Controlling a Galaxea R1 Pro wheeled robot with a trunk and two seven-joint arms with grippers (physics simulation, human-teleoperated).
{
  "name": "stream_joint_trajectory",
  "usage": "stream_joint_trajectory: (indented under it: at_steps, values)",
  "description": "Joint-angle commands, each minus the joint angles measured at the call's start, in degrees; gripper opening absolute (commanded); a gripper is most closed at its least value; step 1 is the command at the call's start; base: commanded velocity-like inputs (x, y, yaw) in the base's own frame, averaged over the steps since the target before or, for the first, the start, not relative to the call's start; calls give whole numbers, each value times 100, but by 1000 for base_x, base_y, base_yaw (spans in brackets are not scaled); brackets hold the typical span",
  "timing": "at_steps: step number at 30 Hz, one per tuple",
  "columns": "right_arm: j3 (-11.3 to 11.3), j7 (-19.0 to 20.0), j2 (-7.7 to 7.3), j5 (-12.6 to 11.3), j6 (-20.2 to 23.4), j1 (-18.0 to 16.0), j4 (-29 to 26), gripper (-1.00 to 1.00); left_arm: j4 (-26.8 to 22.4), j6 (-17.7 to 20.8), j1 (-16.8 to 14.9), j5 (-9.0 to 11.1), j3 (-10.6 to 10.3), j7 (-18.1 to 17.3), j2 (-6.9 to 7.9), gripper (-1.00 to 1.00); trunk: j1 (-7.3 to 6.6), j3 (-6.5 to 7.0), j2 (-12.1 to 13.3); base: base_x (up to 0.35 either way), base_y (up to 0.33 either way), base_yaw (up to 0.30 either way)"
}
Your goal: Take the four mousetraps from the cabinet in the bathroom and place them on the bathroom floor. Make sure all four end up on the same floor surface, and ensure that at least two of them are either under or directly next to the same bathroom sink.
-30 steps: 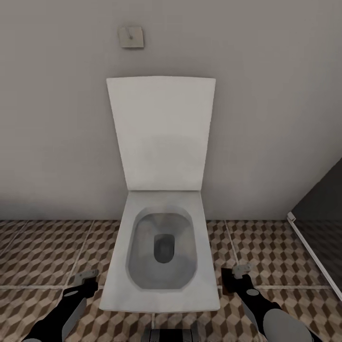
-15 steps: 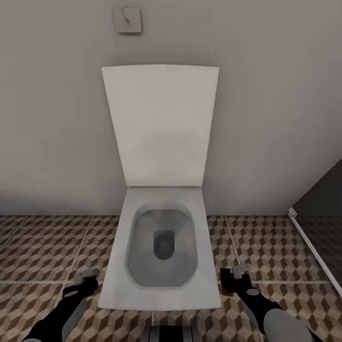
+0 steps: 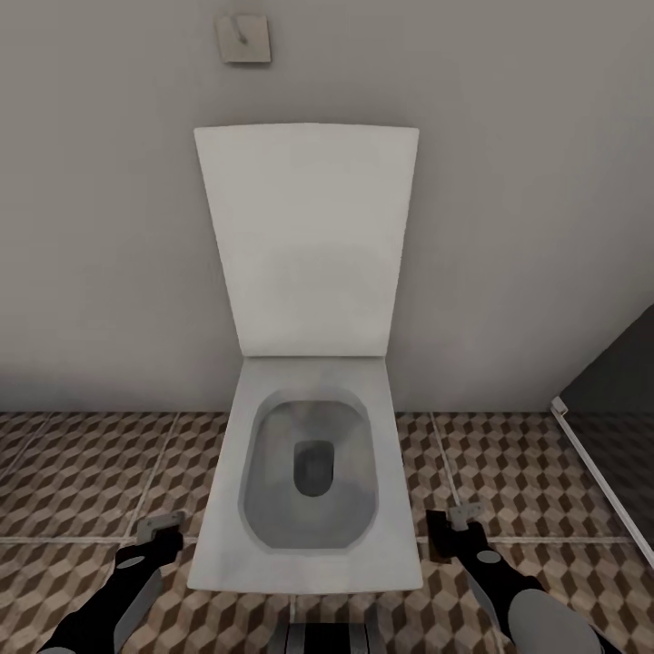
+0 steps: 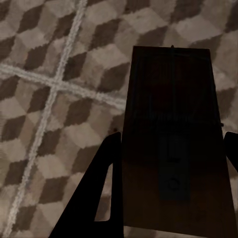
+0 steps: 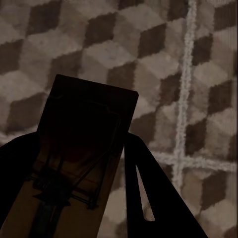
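Both arms are shifting slightly outward beside the toilet [image 3: 309, 472], the left end effector [image 4: 168, 163] and right end effector [image 5: 79, 168] each seemingly clamping a shadowed mousetrap [image 4: 173, 144] above the bathroom floor [image 3: 82, 472], leaving placement pending.

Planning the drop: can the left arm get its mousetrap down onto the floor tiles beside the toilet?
Probably yes. The left gripper, shut on its mousetrap, hangs over bare bathroom floor beside the toilet; nothing lies beneath.

Both held mousetraps [image 4: 176, 148] [image 5: 74, 168] dark and cut off by frame edges, red spots indiscernible
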Motion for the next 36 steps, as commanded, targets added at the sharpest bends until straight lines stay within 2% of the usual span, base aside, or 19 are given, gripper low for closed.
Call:
stream_joint_trajectory:
  at_steps: [1,3,15,34,36]
  values:
    - [-48,28,-4,36,-19,-3,-1,-100,-9,19,-2,33,-46,62,11,-100,-1,-4,-2,0,0,0]
    - [-48,28,-6,40,-18,-3,-3,-100,-8,16,-2,33,-49,62,11,-100,-1,-4,-2,0,0,0]
    - [-44,24,-8,42,-18,-3,-2,-100,2,20,1,32,-68,64,-19,-100,30,-270,-18,0,0,0]
    - [-47,17,-13,40,-27,-3,-4,-100,6,-205,-1,32,-40,90,20,-100,30,-270,-18,0,0,0]
    - [-46,16,-11,40,-27,-3,-5,-100,7,-206,-2,32,-38,98,37,-100,35,-314,-20,0,0,0]
